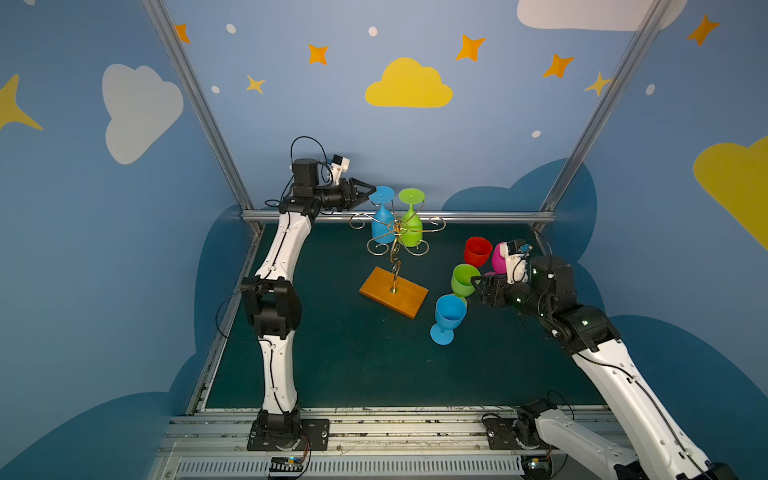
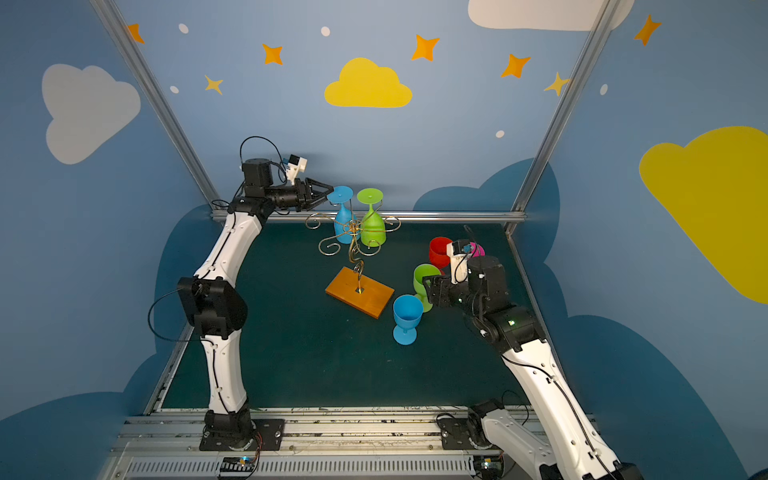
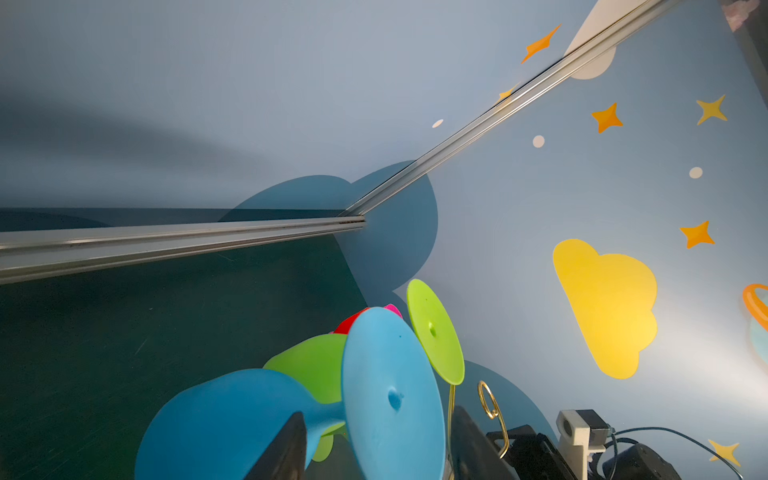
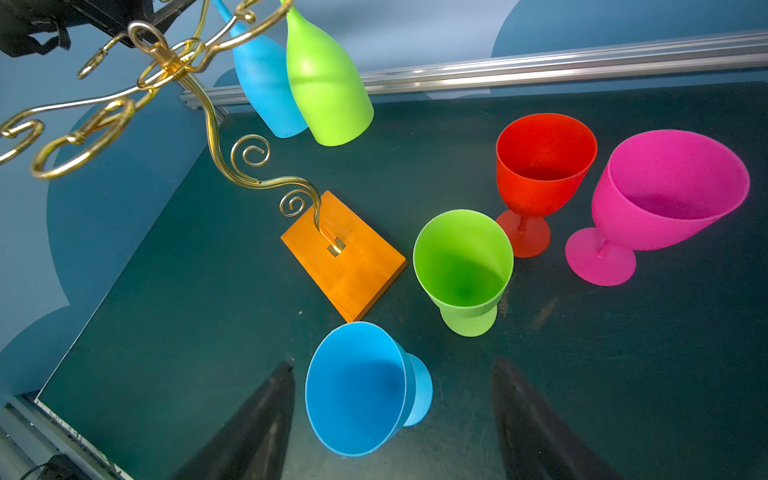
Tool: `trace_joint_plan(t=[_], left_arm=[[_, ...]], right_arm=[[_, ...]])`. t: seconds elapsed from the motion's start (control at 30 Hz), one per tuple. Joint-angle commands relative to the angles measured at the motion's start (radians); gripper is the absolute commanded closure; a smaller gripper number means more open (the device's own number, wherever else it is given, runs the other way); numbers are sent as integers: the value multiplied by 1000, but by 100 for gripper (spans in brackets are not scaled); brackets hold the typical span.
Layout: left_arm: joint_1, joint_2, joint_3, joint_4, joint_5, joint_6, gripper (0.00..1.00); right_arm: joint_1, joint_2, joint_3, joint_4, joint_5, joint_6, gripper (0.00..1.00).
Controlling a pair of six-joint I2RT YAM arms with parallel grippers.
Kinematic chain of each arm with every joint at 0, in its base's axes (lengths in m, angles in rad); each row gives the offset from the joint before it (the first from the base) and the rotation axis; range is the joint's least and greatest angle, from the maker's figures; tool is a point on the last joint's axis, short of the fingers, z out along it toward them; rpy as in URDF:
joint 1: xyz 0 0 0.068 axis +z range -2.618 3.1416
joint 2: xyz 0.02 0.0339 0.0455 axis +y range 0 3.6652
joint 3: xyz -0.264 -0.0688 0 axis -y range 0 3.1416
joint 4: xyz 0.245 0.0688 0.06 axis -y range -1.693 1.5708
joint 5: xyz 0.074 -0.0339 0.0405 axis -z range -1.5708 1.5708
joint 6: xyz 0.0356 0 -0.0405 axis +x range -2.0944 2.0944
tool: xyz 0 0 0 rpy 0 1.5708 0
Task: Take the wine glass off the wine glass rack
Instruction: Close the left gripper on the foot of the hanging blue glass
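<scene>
Right arm [image 1: 623,374] hovers high; left gripper [image 1: 371,192] straddles hanging blue glass [image 1: 382,216].

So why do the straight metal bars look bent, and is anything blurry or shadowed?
In both top views the wide lens splays the frame posts outward; in the left wrist view the blue glass foot is close and soft, and a broad grey shadow crosses the wall; in the right wrist view the dark fingers are blurred, the gold rack shows glints.
</scene>
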State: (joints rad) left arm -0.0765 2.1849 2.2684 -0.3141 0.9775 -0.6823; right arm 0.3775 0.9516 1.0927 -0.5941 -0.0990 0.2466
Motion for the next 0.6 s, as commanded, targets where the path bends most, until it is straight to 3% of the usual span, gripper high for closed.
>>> trace_joint_plan(t=[0.0, 0.57], left_arm=[[-6, 21, 25, -21, 30, 17, 48], [-10, 2, 32, -11, 42, -2, 74]], right_arm=[[-5, -3, -4, 22, -10, -3, 27], [-8, -26, -19, 22, 1, -3, 27]])
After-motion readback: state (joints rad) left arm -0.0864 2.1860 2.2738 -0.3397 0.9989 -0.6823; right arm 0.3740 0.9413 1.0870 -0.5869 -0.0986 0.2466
